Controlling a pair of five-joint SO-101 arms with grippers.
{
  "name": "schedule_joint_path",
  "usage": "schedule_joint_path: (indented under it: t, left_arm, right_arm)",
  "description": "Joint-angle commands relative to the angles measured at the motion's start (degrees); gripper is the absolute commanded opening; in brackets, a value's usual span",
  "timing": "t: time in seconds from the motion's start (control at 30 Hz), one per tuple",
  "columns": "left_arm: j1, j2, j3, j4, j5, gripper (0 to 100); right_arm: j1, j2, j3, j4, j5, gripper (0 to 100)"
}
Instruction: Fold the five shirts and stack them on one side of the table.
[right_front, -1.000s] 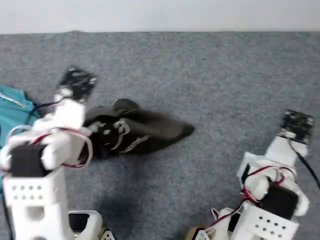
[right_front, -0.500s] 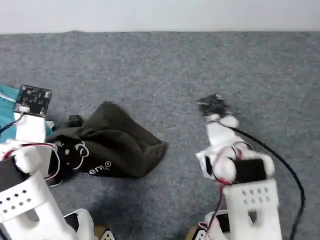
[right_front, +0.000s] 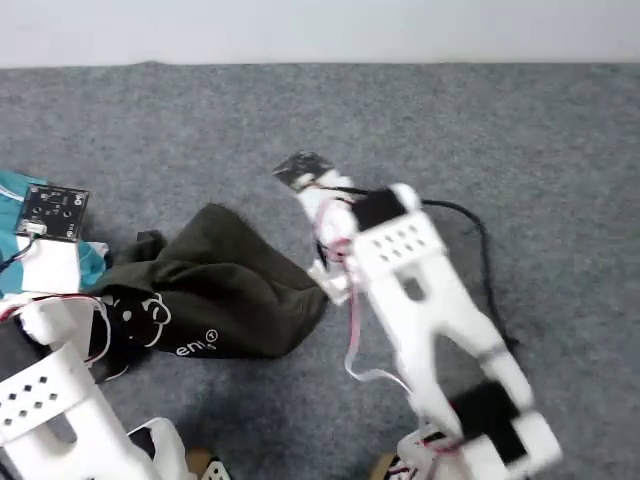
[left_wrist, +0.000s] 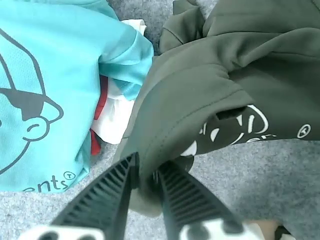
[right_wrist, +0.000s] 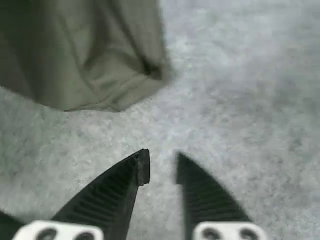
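Grey felt-like table covering (right_front: 450, 130) runs to a pale wall in the high view, where a dark olive shirt (right_front: 225, 290) lies bunched left of centre, near a teal shirt (right_front: 10, 190) at the table's left edge. The right arm (right_front: 420, 290) stretches across to the olive shirt's right corner. From the left wrist, the left gripper (left_wrist: 146, 175) is nipped tight on a fold of the olive shirt, which touches the teal shirt and a white-and-red garment (left_wrist: 112, 117) tucked beneath it. From the right wrist, the right gripper (right_wrist: 160, 167) hangs over bare table just beside the hem, jaws a little apart and empty. Closing there would likely miss the cloth, and a left-hand pull could drag the teal stack askew.
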Motion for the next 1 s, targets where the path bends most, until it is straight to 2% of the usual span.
schedule_joint_path:
  t: [0.0,0.07,0.23,0.4,0.97]
  left_arm:
    - [-0.35,-1.05,-0.31,0.97,-0.70,0]
    - [-0.35,-1.05,-0.31,0.97,-0.70,0]
    - [-0.35,-1.05,-0.22,0.97,-0.70,0]
    - [-0.35,-1.05,-0.22,0.97,-0.62,0]
    - [-0.18,-0.88,-0.13,0.97,-0.62,0]
  right_arm:
    - [-3.30,7.69,-11.60,6.11,0.62,25.9]
    - [-4.53,11.82,-16.09,8.40,0.70,28.6]
    - [-7.87,18.77,-22.51,10.86,5.19,26.5]
    - [-10.51,22.99,-22.77,9.98,6.59,22.6]
    - [-12.44,29.49,-22.95,6.20,6.68,22.3]
